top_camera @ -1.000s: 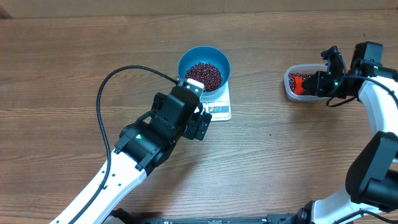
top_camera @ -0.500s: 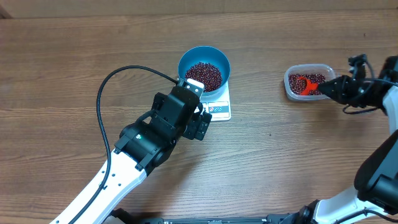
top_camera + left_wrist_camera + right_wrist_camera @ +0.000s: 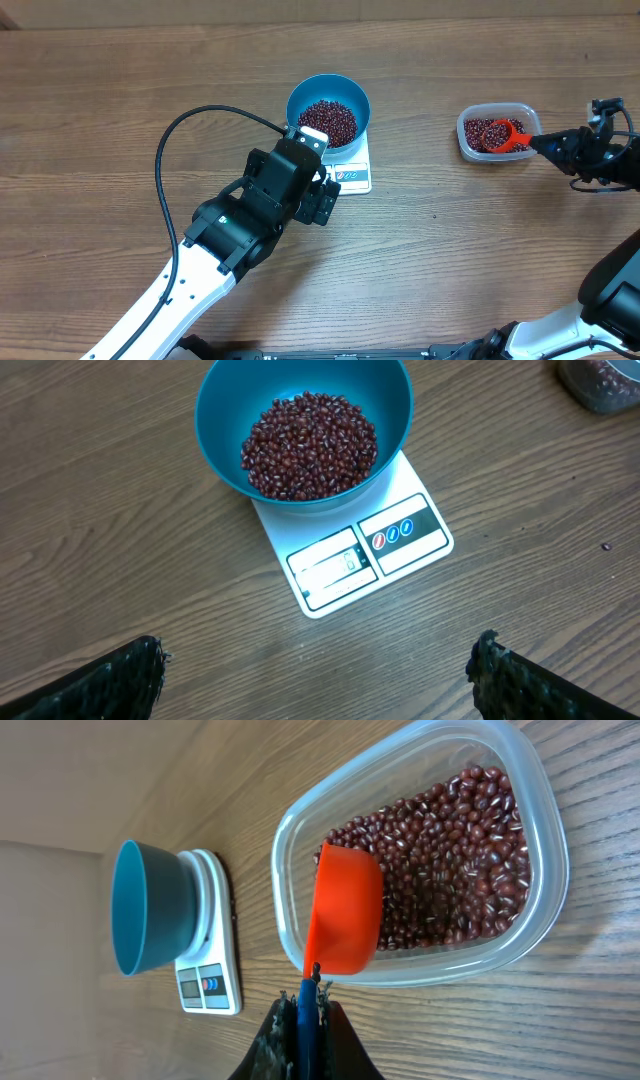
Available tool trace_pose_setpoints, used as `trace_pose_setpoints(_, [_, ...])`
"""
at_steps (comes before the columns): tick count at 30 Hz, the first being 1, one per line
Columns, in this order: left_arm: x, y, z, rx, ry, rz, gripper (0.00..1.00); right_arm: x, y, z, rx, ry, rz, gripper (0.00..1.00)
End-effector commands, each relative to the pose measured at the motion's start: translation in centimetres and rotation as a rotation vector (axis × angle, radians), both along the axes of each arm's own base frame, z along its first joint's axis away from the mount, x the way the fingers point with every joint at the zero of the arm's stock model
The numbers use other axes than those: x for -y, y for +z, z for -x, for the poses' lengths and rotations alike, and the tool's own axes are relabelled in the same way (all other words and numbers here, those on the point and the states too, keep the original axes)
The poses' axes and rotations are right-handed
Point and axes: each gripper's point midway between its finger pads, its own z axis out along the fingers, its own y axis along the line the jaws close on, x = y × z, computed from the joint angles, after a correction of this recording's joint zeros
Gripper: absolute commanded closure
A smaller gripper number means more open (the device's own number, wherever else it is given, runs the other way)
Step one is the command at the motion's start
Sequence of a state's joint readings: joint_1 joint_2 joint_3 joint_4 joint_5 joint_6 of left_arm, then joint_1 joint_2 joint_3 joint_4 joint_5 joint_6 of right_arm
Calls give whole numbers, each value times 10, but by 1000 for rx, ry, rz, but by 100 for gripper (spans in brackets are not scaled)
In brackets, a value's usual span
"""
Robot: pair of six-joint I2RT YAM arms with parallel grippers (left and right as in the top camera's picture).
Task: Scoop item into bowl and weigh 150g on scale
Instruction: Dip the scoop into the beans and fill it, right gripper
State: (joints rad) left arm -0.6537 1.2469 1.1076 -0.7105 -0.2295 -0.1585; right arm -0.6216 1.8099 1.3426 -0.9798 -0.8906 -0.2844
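On the brown wooden table (image 3: 90, 120), the left gripper (image 3: 315, 685) hovers empty, its fingers spread wide, just short of the one small flat white scale (image 3: 352, 177). From above, its wrist hides the scale's left corner. The one round teal bowl (image 3: 293, 100) sits on the scale, holding a heap of small maroon beans (image 3: 328, 120). Well to the right, a single clear plastic tub (image 3: 464, 140) holds a second heap (image 3: 480, 132). The right gripper (image 3: 548, 146) is pinched tight on the handle of the one orange plastic scoop (image 3: 508, 135), whose cup lies at the tub's middle. A second ago the scoop sat at the tub's left end; the right arm has drawn back rightward, while the left arm has not moved.
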Motion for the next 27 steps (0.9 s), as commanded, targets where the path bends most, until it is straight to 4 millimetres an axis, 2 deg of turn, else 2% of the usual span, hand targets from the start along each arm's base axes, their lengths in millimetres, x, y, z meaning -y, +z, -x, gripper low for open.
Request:
trace_pose_setpoints(1, [-2,2,-4,7,24,4,0,-3,7,-3,34,7,-50,96])
trace_pose_setpoints(23, [-2,2,-4,7,24,4,0,-31,41,0,131,60,-270,96])
trace_pose_setpoints(27, [-2,2,-4,7,24,4,0,-35,42,2,111,61,-290,96])
